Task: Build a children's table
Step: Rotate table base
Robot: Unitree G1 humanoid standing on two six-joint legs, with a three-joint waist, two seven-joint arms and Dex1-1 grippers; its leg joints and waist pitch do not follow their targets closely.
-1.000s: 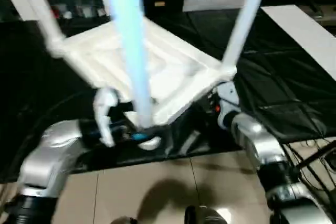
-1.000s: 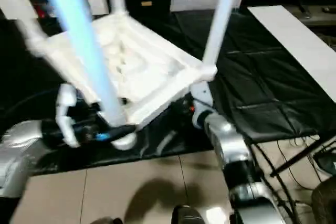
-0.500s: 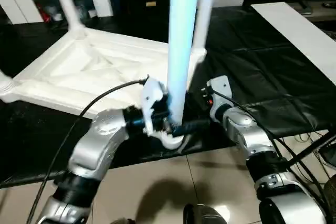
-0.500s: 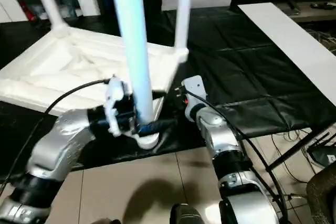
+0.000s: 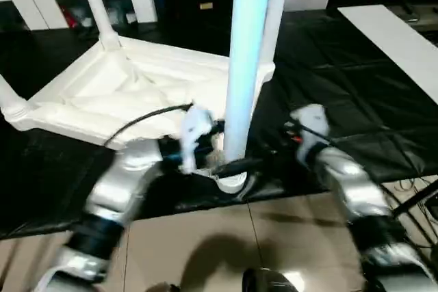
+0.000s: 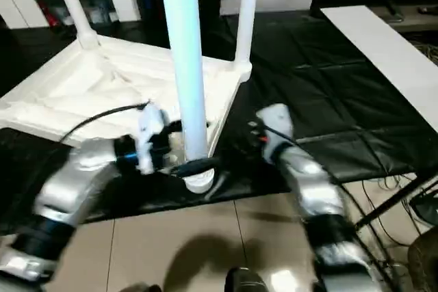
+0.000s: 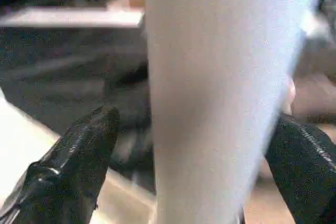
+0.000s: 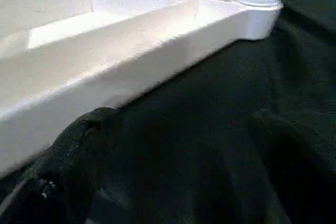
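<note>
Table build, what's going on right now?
The white table top lies upside down on black matting, ribbed underside up, with legs standing in its corners. The left gripper is at the nearest leg, low down by its flared collar; its open black fingers sit on either side of the leg without clamping it. The right gripper is open and empty, facing the top's edge.

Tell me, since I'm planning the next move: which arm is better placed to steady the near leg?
Left, likely: the left gripper already straddles the white tapered plastic leg, while the right gripper hangs open beside the white ribbed tabletop.
</note>
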